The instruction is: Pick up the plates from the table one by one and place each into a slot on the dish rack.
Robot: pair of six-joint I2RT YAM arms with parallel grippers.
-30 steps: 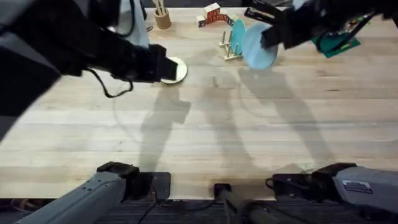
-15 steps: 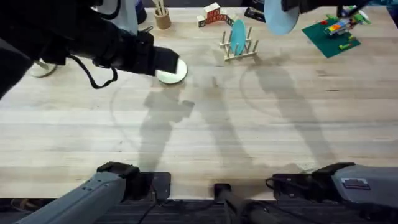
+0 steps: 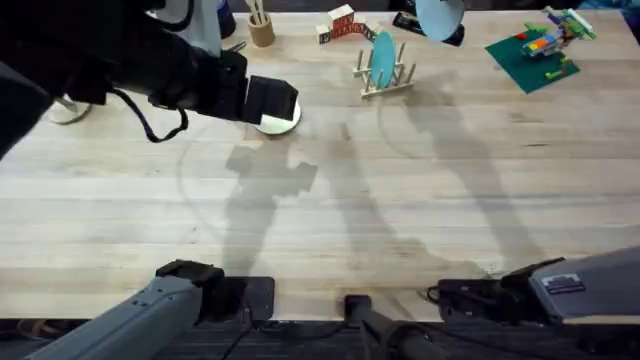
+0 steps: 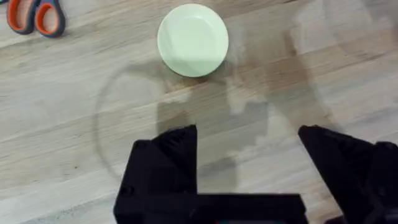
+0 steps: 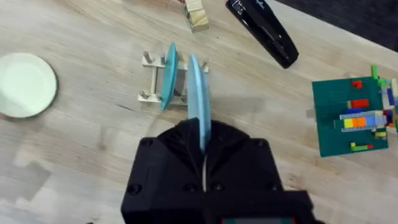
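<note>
The pale yellow plate (image 3: 280, 118) lies flat on the table (image 3: 400, 200), partly under my left gripper (image 3: 270, 100). In the left wrist view that plate (image 4: 193, 40) sits ahead of the open left gripper (image 4: 249, 155), whose fingers (image 4: 168, 162) hold nothing. My right gripper (image 5: 202, 140) is shut on the light blue plate (image 5: 198, 93), held edge-on high above the dish rack (image 5: 155, 78). From overhead the blue plate (image 3: 440, 15) shows at the far edge, behind the rack (image 3: 385, 72). A darker teal plate (image 3: 382, 58) stands upright in one slot.
A black stapler (image 5: 264, 28) and a green baseplate with toy bricks (image 3: 535, 55) lie right of the rack. A pen cup (image 3: 262, 28) and red-white blocks (image 3: 340, 22) stand at the back. Orange-handled scissors (image 4: 34, 15) lie near the yellow plate.
The right gripper has lifted the light blue plate from beside the rack, up and toward the far edge. The left gripper has shifted slightly left over the yellow plate.
</note>
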